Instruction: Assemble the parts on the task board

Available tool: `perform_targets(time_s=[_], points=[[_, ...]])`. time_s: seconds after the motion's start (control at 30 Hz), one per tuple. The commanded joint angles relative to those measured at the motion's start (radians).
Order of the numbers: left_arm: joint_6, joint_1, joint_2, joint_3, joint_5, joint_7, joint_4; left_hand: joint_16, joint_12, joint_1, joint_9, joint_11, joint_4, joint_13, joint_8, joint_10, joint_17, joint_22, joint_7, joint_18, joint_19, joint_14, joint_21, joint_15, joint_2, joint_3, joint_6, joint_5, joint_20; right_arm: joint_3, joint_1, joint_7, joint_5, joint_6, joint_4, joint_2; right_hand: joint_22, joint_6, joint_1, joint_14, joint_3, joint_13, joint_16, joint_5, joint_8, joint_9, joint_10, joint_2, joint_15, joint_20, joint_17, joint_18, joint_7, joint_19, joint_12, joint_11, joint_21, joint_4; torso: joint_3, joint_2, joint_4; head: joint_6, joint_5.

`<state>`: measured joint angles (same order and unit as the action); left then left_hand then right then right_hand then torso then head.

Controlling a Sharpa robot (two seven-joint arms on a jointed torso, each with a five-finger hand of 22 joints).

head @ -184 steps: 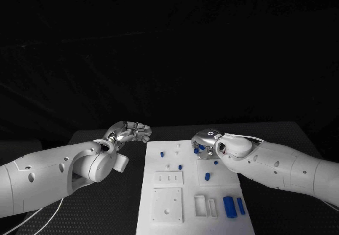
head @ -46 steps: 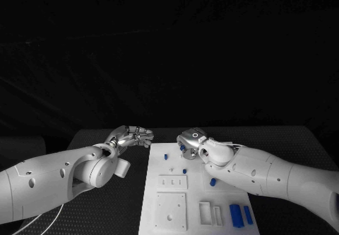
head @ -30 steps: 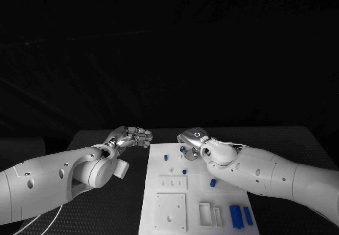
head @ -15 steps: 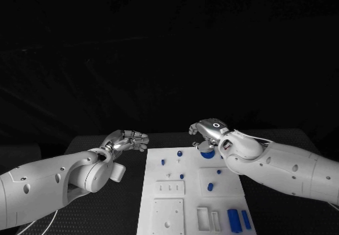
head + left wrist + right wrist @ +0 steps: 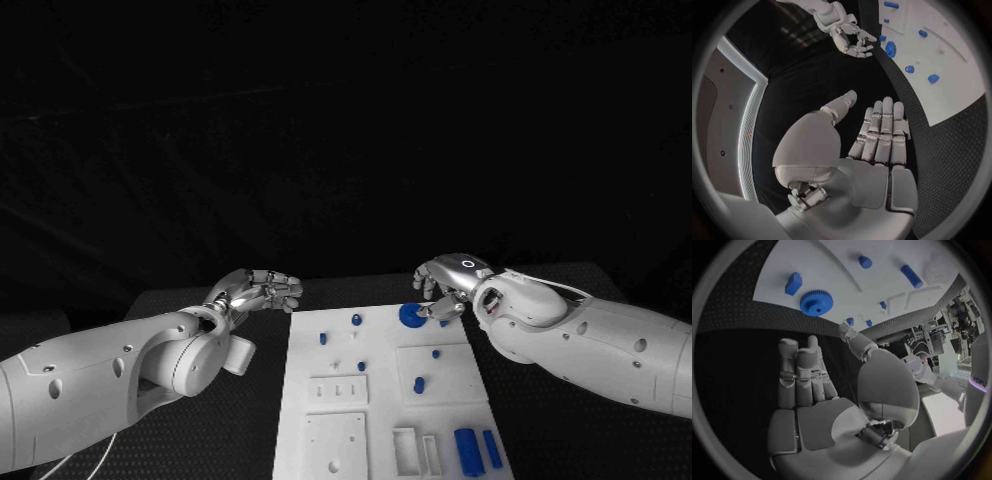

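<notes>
Parts of the assembly lie on the task board [image 5: 378, 440], the white plate in the middle of the black desk [image 5: 216, 305], and this board is the biggest thing in front of me. My left hand [image 5: 257, 291] waits over the desk just beside the board's far left corner; its fingers lie straight and together and hold nothing, I think to keep out of the way. My right hand [image 5: 440, 290] hangs at the far right corner of the board, also holding nothing, fingers loosely apart, just beside the blue gear [image 5: 413, 315]. The gear lies flat on the board, so I judge it is already set down. Two long blue bars [image 5: 473, 448] lie near me beside white slotted blocks [image 5: 418, 450]. Small blue pegs [image 5: 356, 320] stand around the board's middle.
</notes>
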<state>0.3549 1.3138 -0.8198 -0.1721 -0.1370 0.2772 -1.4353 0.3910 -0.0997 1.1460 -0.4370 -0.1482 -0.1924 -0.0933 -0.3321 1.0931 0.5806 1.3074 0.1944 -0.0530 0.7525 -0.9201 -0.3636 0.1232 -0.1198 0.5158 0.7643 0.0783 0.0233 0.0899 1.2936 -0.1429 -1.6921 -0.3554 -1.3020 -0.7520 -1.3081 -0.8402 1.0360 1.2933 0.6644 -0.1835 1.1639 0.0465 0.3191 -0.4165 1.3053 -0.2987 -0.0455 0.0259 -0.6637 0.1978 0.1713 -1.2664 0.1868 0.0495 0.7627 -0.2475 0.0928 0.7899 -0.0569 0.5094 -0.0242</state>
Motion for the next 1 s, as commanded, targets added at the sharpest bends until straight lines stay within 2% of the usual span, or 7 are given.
perform_targets(time_s=[0.03, 0.13, 0.17, 0.2, 0.23, 0.27, 1.0], points=[[-0.019, 0.001, 0.002, 0.001, -0.004, 0.012, -0.002, -0.006, 0.006, -0.009, 0.001, -0.008, -0.005, 0.001, 0.005, 0.001, 0.001, 0.021, 0.003, -0.011, -0.007, 0.000, -0.006, 0.003, -0.002, -0.002, 0.000, 0.004, 0.002, 0.001, 0.000, 0.026, 0.023, 0.087, 0.025, 0.015, -0.020, 0.001, -0.007, -0.003, -0.017, -0.064, 0.008, 0.006, -0.004, 0.001, 0.091, 0.002, -0.026, 0.004, -0.003, 0.064, -0.019, -0.007, 0.069, -0.010, 0.009, -0.004, 0.0035, 0.000, 0.0021, 0.002, -0.006], [-0.021, 0.001, 0.006, 0.001, -0.004, 0.012, 0.000, -0.006, 0.006, -0.009, 0.001, -0.008, -0.005, 0.001, 0.005, 0.001, 0.001, 0.021, 0.003, -0.011, -0.007, 0.000, -0.006, 0.003, -0.002, -0.001, 0.000, 0.004, 0.002, 0.002, -0.003, 0.026, 0.023, 0.110, 0.040, 0.029, -0.024, -0.006, 0.005, 0.012, -0.051, -0.356, 0.069, 0.012, -0.006, 0.002, 0.093, 0.003, -0.053, 0.014, -0.050, 0.064, -0.047, -0.043, 0.398, -0.033, 0.049, -0.006, 0.0029, 0.000, 0.0007, 0.004, -0.009], [-0.021, 0.001, 0.007, 0.001, -0.004, 0.012, 0.000, -0.006, 0.006, -0.009, 0.001, -0.008, -0.006, 0.001, 0.005, 0.001, 0.001, 0.021, 0.003, -0.011, -0.007, 0.000, -0.006, 0.003, -0.002, -0.001, 0.000, 0.004, 0.002, 0.002, -0.004, 0.027, 0.023, 0.116, 0.043, 0.033, -0.026, -0.006, 0.006, 0.011, -0.049, -0.453, 0.090, 0.011, -0.009, 0.004, 0.047, 0.008, -0.034, 0.016, -0.070, 0.064, -0.049, -0.047, 0.503, -0.046, 0.062, -0.001, 0.0026, 0.000, -0.0002, 0.005, -0.009], [-0.022, 0.001, 0.008, 0.001, -0.004, 0.011, 0.001, -0.006, 0.006, -0.009, 0.001, -0.008, -0.006, 0.001, 0.005, 0.001, 0.001, 0.021, 0.003, -0.011, -0.007, 0.000, -0.006, 0.003, -0.002, -0.001, 0.000, 0.004, 0.002, 0.002, -0.004, 0.025, 0.023, 0.124, 0.048, 0.036, -0.026, -0.009, 0.011, -0.015, -0.037, -0.789, 0.148, 0.015, -0.017, 0.010, -0.171, 0.007, 0.020, 0.024, -0.135, 0.064, -0.051, -0.043, 0.846, -0.050, 0.104, 0.011, 0.0031, 0.000, -0.0010, 0.005, -0.010], [-0.022, 0.001, 0.008, 0.001, -0.004, 0.011, 0.001, -0.006, 0.007, -0.009, 0.001, -0.008, -0.006, 0.001, 0.005, 0.001, 0.001, 0.021, 0.003, -0.011, -0.007, 0.000, -0.006, 0.003, -0.002, -0.001, 0.000, 0.004, 0.002, 0.002, -0.005, 0.023, 0.021, 0.132, 0.052, 0.039, -0.026, -0.013, 0.009, -0.018, -0.026, -0.798, 0.145, 0.008, -0.016, 0.010, -0.182, 0.012, -0.025, 0.021, -0.139, 0.063, -0.027, -0.035, 0.852, -0.021, 0.109, 0.021, 0.0020, -0.001, -0.0014, 0.006, -0.010], [-0.022, 0.001, 0.009, 0.001, -0.004, 0.011, 0.000, -0.006, 0.007, -0.009, 0.001, -0.008, -0.006, 0.001, 0.005, 0.001, 0.001, 0.021, 0.003, -0.011, -0.007, 0.000, -0.006, 0.003, -0.001, -0.001, 0.000, 0.004, 0.002, 0.002, -0.006, 0.022, 0.018, 0.138, 0.060, 0.043, -0.027, -0.015, 0.011, -0.017, -0.020, -0.809, 0.147, 0.008, -0.016, 0.011, -0.179, 0.012, -0.036, 0.020, -0.144, 0.064, -0.029, -0.033, 0.867, -0.021, 0.116, 0.024, 0.0023, 0.000, -0.0024, 0.008, -0.010], [-0.022, 0.001, 0.010, 0.001, -0.004, 0.011, -0.010, -0.007, 0.008, -0.011, 0.001, -0.009, -0.006, 0.001, 0.005, 0.001, 0.002, 0.021, 0.003, -0.011, -0.007, 0.000, -0.006, 0.004, -0.001, -0.001, 0.000, 0.004, 0.002, 0.010, -0.025, 0.027, -0.007, 0.167, 0.174, 0.109, -0.023, -0.036, 0.006, -0.012, 0.055, -0.898, 0.161, 0.032, -0.013, 0.014, -0.174, 0.044, -0.046, 0.023, -0.220, 0.064, -0.042, -0.011, 0.972, -0.033, 0.209, 0.077, 0.0017, 0.001, -0.0048, 0.025, -0.003]])
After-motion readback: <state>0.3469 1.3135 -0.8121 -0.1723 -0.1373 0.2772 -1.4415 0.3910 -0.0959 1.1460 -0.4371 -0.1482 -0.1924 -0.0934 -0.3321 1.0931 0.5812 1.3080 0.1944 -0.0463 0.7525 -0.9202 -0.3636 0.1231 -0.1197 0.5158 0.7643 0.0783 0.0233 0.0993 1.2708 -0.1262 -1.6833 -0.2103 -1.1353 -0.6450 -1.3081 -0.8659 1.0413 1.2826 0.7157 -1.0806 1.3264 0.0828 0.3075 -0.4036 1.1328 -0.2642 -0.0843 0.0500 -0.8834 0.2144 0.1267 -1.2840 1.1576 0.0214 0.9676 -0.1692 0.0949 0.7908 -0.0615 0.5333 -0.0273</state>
